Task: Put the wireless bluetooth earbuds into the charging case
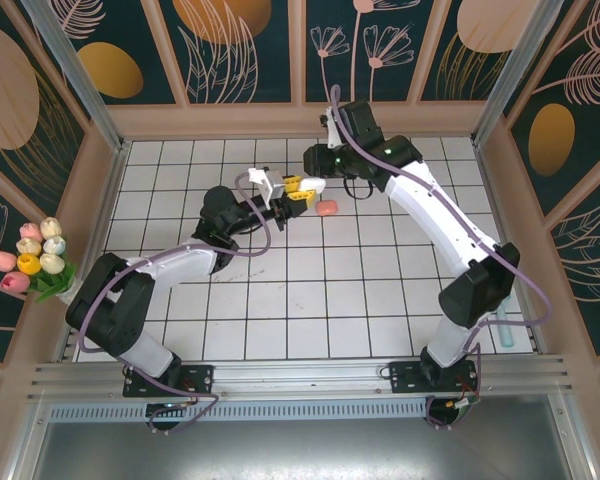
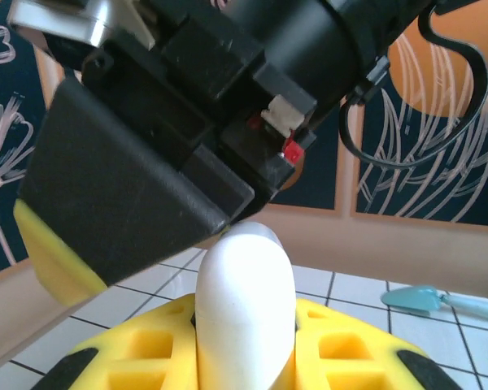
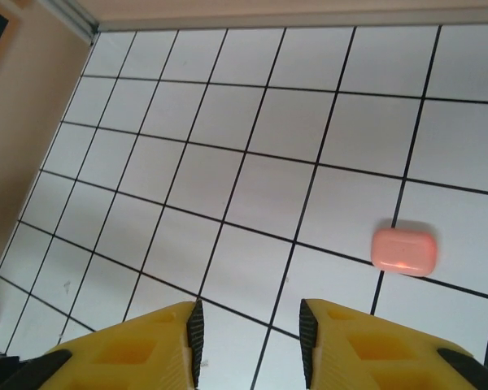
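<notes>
White tiled table (image 1: 380, 300) boxed in by dark floral panels, a bunch of tulips (image 1: 35, 258) tucked at its left edge, and both arms are meeting over the far middle of the tiles. The left gripper (image 1: 292, 197) is stretched out from the near left and clamped tight on a white charging case (image 1: 313, 186), held up off the surface. From the left wrist camera the case (image 2: 246, 301) stands as a smooth rounded lump pinched between the yellow fingers (image 2: 342, 349). And look how close the other arm is: the black body of the right gripper (image 3: 250, 307) hangs just above that case. Its own camera shows the two yellow jaws standing apart, with bare tile between them and nothing gripped. Down on the table there's a second case, the salmon-pink charging case (image 1: 327, 208), lying flat and shut just beside the held white one on its near side. The right wrist view shows the pink case (image 3: 403, 250) sitting next to a grout line. A teal scoop-shaped tool (image 2: 423, 299) lies on the tiles off to the right.
</notes>
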You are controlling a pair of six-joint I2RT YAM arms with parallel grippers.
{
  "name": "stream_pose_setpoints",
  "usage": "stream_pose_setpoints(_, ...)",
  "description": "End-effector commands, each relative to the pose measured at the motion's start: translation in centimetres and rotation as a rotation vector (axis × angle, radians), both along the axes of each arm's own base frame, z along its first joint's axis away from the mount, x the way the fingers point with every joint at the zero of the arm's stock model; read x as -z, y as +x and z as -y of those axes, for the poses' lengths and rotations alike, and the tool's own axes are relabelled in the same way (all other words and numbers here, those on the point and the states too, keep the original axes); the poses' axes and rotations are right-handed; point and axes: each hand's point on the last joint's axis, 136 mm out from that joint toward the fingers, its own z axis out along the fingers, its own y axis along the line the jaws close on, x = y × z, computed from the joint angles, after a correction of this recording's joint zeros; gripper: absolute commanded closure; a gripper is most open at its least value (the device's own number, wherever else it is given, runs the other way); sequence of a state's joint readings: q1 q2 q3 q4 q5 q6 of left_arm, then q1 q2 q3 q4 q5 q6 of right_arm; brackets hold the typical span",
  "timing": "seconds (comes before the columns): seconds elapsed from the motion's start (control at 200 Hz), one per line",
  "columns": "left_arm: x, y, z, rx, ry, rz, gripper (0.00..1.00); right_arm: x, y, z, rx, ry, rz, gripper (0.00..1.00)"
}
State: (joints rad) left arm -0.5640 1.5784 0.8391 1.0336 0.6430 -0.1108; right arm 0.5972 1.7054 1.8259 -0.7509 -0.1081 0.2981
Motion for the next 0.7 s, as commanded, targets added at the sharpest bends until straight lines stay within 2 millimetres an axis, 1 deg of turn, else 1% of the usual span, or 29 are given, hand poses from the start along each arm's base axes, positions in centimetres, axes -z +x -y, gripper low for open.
stream_pose_setpoints(0.0,-2.2,0.8,-0.1,-0.038,-0.04,0.06,1.0,-1.5,-1.9,0.8,0.011,0.019,0.03,0.61)
stream_pose_setpoints(0.08,-2.2,1.0,-0.1,-0.04,-0.047,0.054,1.0,-2.0,-2.3,1.5,0.036,0.027,0.048,0.6)
stream_pose_setpoints(0.14,-2.1,1.0,0.0,-0.034,-0.054,0.048,1.0,-2.3,-1.9,2.5,0.086,0.03,0.073,0.59)
stream_pose_setpoints(0.18,-1.9,1.1,0.0,-0.033,-0.059,0.036,1.0,-2.5,-1.6,3.4,0.133,0.034,0.083,0.56)
stream_pose_setpoints(0.27,-1.1,1.5,0.1,-0.043,-0.062,-0.003,1.0,-2.8,-0.8,6.6,0.268,0.054,0.111,0.51)
stream_pose_setpoints(0.315,-0.3,1.9,0.1,-0.053,-0.057,-0.033,1.0,-2.7,-1.1,6.9,0.286,0.086,0.111,0.49)
stream_pose_setpoints(0.325,-0.2,2.1,0.1,-0.058,-0.057,-0.041,1.0,-2.7,-0.8,7.8,0.311,0.093,0.111,0.49)
stream_pose_setpoints(0.35,0.4,2.4,0.1,-0.071,-0.055,-0.066,1.0,-2.3,-0.7,8.7,0.336,0.105,0.104,0.49)
stream_pose_setpoints(0.4,1.9,3.2,0.1,-0.096,-0.041,-0.126,1.0,-1.5,-1.0,9.6,0.368,0.123,0.096,0.48)
stream_pose_setpoints(0.485,5.2,4.5,-0.2,-0.155,-0.013,-0.236,1.0,0.9,-1.7,10.6,0.408,0.133,0.058,0.48)
stream_pose_setpoints(0.515,6.0,4.8,-0.4,-0.172,-0.004,-0.271,1.0,1.7,-2.1,10.8,0.418,0.138,0.047,0.48)
stream_pose_setpoints(0.525,7.3,5.1,-0.3,-0.18,0.012,-0.299,1.0,2.0,-2.3,10.8,0.42,0.14,0.043,0.47)
stream_pose_setpoints(0.56,9.3,5.6,-0.4,-0.202,0.038,-0.357,1.0,3.0,-2.7,11.1,0.432,0.145,0.027,0.47)
stream_pose_setpoints(0.641,12.8,6.2,-0.7,-0.245,0.092,-0.467,1.0,5.4,-3.8,11.5,0.457,0.163,-0.012,0.47)
stream_pose_setpoints(0.696,14.7,6.6,-1.0,-0.272,0.115,-0.534,1.0,6.7,-4.4,11.8,0.474,0.177,-0.036,0.48)
